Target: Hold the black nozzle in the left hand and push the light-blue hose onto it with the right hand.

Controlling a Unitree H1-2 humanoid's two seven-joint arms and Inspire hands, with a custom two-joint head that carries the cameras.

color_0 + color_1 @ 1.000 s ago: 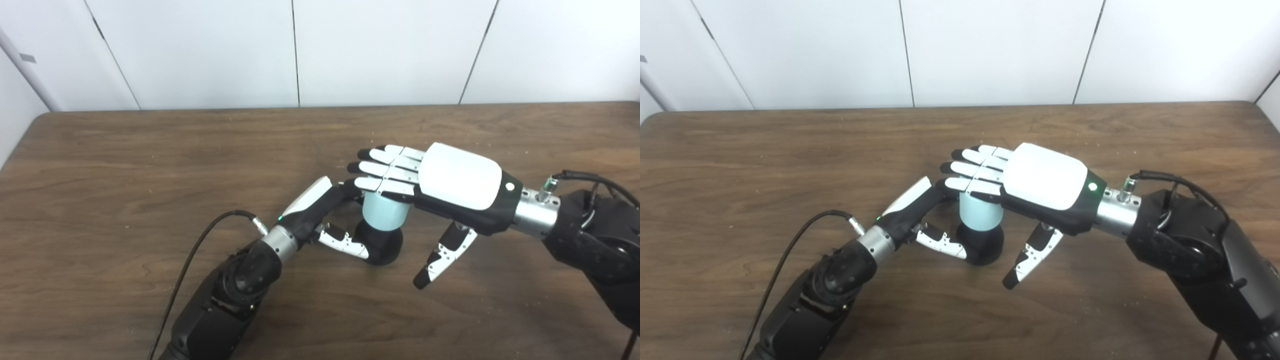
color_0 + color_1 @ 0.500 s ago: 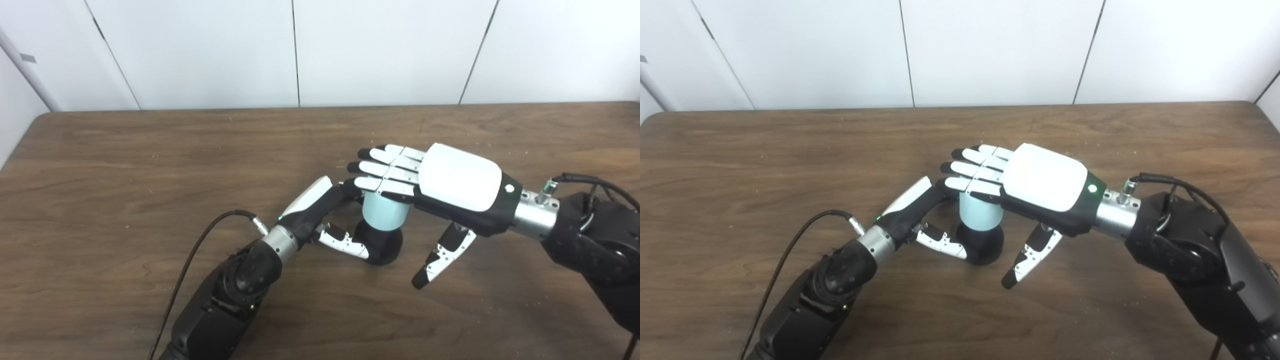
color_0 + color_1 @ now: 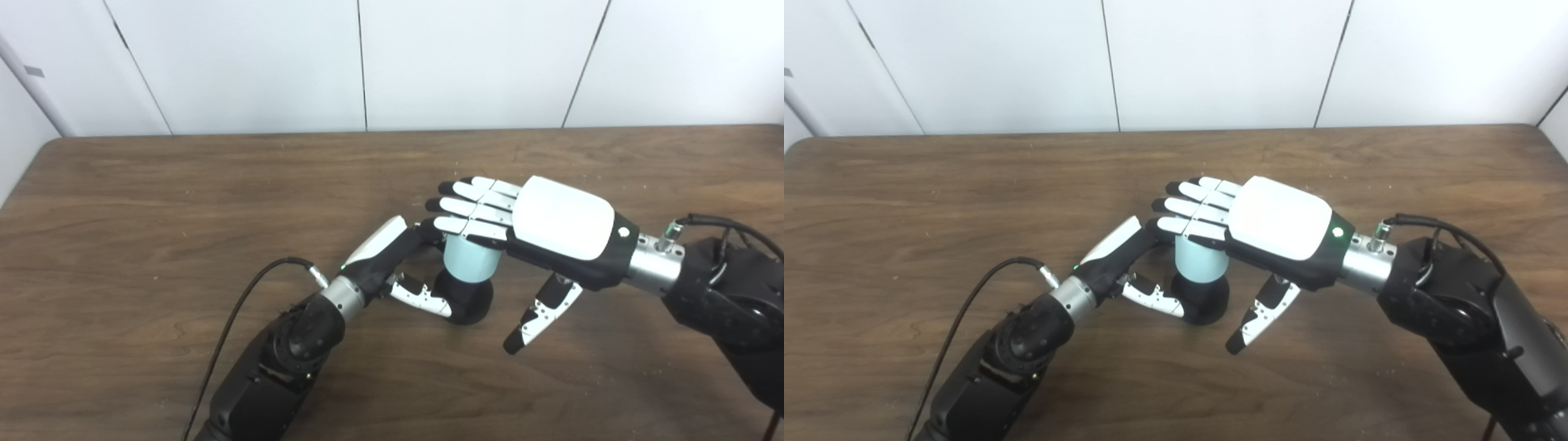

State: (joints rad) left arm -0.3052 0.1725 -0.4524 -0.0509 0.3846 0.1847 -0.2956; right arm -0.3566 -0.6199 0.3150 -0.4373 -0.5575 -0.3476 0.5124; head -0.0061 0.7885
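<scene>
Right robot hand point(image 3: 551, 229), fingers spread flat, lies on light-blue hose point(image 3: 470, 260); left robot hand point(image 3: 398, 263) clasps black nozzle point(image 3: 468, 300) beneath.

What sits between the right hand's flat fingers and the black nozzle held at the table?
The light-blue hose stands upright there, its lower end on the black nozzle, its top under the right hand. The left hand grips the nozzle. Both eye views show it.

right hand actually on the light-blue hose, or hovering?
Touching. In the left eye view the right hand lies flat on the top of the light-blue cylindrical hose, fingers covering its upper rim, no gap visible.
</scene>
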